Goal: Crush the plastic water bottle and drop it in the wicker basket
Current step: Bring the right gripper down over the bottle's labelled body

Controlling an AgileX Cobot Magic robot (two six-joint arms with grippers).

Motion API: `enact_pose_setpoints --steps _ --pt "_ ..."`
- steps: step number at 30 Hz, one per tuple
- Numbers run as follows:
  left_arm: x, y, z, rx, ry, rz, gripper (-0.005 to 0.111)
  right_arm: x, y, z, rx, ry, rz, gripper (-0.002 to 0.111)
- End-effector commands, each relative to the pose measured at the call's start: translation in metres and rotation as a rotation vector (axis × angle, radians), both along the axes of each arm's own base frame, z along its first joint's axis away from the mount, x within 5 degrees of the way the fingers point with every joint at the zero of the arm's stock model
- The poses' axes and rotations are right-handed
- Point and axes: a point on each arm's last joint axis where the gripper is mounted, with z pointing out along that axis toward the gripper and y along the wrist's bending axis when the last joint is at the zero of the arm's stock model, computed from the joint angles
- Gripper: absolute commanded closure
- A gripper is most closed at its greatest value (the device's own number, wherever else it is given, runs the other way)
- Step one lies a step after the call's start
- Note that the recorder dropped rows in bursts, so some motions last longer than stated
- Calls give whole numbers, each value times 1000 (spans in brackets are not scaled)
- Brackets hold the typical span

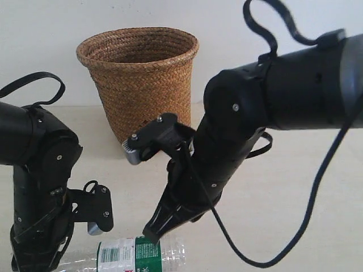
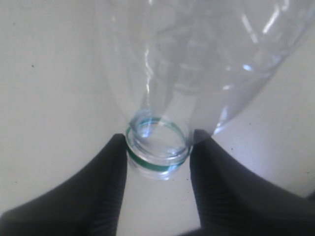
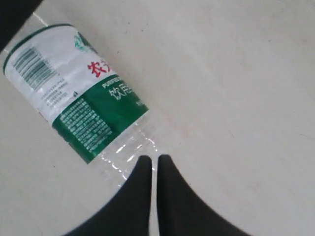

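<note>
The plastic water bottle (image 1: 142, 255) lies on its side at the table's near edge, clear and ribbed, with a green-and-white label. In the left wrist view its open neck (image 2: 158, 147), ringed in green, sits between the two dark fingers of my left gripper (image 2: 158, 150), which press on both sides of it. My right gripper (image 3: 151, 160) is shut with only a thin slit between its fingers, nothing in them. Its tips hover above the bottle's clear bottom end (image 3: 125, 150), just past the label (image 3: 74, 93). The wicker basket (image 1: 142, 79) stands upright at the back.
The right arm (image 1: 272, 96) reaches across from the right, low over the middle of the beige table (image 1: 295, 198), and its black cable (image 1: 317, 187) loops down beside it. The left arm (image 1: 34, 187) stands at the near left. A pale wall runs behind the basket.
</note>
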Motion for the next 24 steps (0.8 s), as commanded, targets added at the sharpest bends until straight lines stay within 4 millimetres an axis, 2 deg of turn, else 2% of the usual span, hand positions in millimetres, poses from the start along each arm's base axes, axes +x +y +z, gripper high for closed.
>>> enact_pose_setpoints --steps 1,7,16,24 --pt "-1 -2 -1 -2 -11 -1 103 1 8 -15 10 37 46 108" --pt "-1 -2 -1 -7 -11 2 103 7 15 -22 20 35 44 108" --pt "-1 -2 -1 -9 -10 0 103 11 29 -18 46 63 56 108" --pt "-1 -2 -1 -9 -10 0 103 10 33 -37 26 135 37 108"
